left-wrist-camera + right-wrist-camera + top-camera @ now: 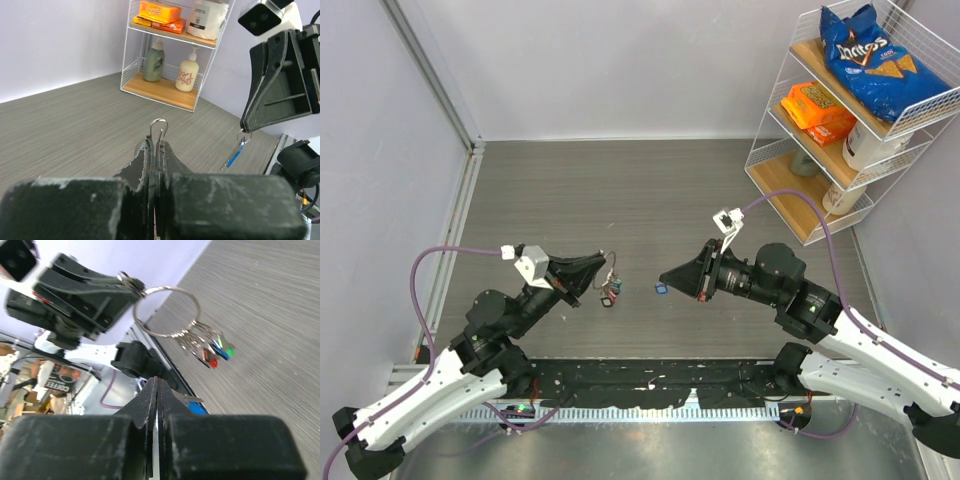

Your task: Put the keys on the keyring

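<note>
My left gripper is shut on the keyring, a thin silver wire ring held above the table. In the left wrist view the ring's wire sticks up out of the closed jaws. Several keys with red, blue and green heads hang from the ring. My right gripper faces it from the right, a short gap away, shut on a blue-headed key. That key dangles below the right fingertips. In the right wrist view the jaws are pressed together.
A white wire shelf stands at the back right, holding a chips bag, orange boxes and bottles. Purple walls close the left and back sides. A black rail runs along the near edge.
</note>
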### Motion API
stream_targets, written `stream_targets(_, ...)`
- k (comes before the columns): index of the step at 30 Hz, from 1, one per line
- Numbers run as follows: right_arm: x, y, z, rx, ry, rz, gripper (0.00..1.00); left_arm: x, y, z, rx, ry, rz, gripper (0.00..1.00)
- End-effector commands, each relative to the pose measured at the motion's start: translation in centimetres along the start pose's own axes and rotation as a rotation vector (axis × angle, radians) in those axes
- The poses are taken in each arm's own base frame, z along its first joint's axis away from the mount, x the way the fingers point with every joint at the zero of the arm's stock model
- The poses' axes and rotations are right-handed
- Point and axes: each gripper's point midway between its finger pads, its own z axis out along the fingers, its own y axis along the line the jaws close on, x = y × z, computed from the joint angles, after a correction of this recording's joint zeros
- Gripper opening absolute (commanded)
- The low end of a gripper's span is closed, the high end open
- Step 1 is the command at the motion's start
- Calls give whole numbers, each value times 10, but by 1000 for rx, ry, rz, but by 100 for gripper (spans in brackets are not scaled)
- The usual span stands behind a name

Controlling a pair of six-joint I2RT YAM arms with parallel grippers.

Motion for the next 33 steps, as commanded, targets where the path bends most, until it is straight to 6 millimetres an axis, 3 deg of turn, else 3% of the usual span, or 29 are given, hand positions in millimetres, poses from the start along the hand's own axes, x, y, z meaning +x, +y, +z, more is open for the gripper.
stream_targets(1, -32, 48, -1, -209, -109, 45, 6, -44, -18, 1, 89, -146, 8, 0)
stream_targets(10, -46, 72, -3, -341, -166, 95, 6, -58, -28, -3, 141, -207, 26, 0)
stream_targets(18, -44, 78, 8, -415, -159, 159, 5, -63, -44, -6, 233, -244, 32, 0)
stream_targets(33, -68, 94, 17, -515, -271, 316, 5, -68, -44, -6, 235, -276, 44, 0)
